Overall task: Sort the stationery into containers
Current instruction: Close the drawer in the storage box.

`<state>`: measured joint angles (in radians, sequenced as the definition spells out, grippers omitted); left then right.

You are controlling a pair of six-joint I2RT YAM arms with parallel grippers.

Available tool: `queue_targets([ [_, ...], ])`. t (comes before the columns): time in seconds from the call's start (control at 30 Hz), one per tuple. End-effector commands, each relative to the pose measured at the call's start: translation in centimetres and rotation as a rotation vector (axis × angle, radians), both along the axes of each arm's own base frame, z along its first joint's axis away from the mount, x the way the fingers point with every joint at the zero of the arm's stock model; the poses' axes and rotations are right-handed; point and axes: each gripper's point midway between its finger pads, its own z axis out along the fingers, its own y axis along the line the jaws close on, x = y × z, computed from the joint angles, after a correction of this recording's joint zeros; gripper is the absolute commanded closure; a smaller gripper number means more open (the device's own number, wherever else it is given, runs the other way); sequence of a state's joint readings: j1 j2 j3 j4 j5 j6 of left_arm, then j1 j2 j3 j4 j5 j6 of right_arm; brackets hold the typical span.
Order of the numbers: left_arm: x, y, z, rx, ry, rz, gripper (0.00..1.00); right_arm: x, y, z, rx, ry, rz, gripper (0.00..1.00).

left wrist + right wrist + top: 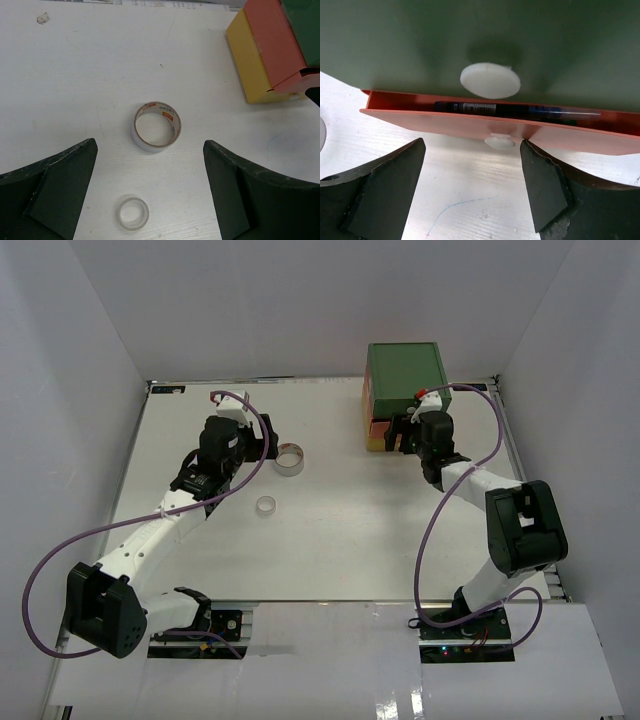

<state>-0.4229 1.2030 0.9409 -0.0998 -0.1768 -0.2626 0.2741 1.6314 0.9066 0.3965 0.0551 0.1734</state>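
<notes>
Two tape rolls lie on the white table: a grey roll (290,459) (157,126) and a smaller whitish roll (266,505) (133,212). My left gripper (262,443) (150,192) hangs open above them, with the small roll low between its fingers and the grey roll just beyond. The stacked drawer unit (403,392) stands at the back right, green (305,25) over orange (272,40) over yellow (250,62). The orange drawer (485,127) is pulled out a little and holds a dark pen (510,109). My right gripper (402,433) (472,187) is open just before the drawer's white knob (500,141), empty.
The green drawer's white knob (490,80) sits above the orange drawer. A faint blue pen mark (455,207) is on the table under my right gripper. White walls enclose the table on three sides. A small scrap (43,18) lies far off at the back left.
</notes>
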Motion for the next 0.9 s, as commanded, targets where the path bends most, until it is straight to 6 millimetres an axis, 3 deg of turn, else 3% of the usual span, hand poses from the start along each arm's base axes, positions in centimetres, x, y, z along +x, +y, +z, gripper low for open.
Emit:
queue_targets([
  [0.0, 0.0, 0.4, 0.6, 0.004, -0.023, 0.012, 0.02, 2.5, -0.3, 4.0, 0.024, -0.141, -0.041, 0.17],
  [0.6, 0.0, 0.3, 0.5, 0.005, -0.023, 0.011, 0.02, 3.5, -0.2, 4.3, 0.069, -0.163, -0.074, 0.17],
  [0.73, 0.0, 0.4, 0.6, 0.005, -0.025, 0.012, 0.02, 2.8, -0.2, 5.3, 0.07, -0.183, -0.061, 0.17],
  [0.87, 0.0, 0.3, 0.7, 0.003, -0.027, 0.009, 0.02, 0.6, -0.7, 6.7, 0.101, -0.2, -0.066, 0.16],
])
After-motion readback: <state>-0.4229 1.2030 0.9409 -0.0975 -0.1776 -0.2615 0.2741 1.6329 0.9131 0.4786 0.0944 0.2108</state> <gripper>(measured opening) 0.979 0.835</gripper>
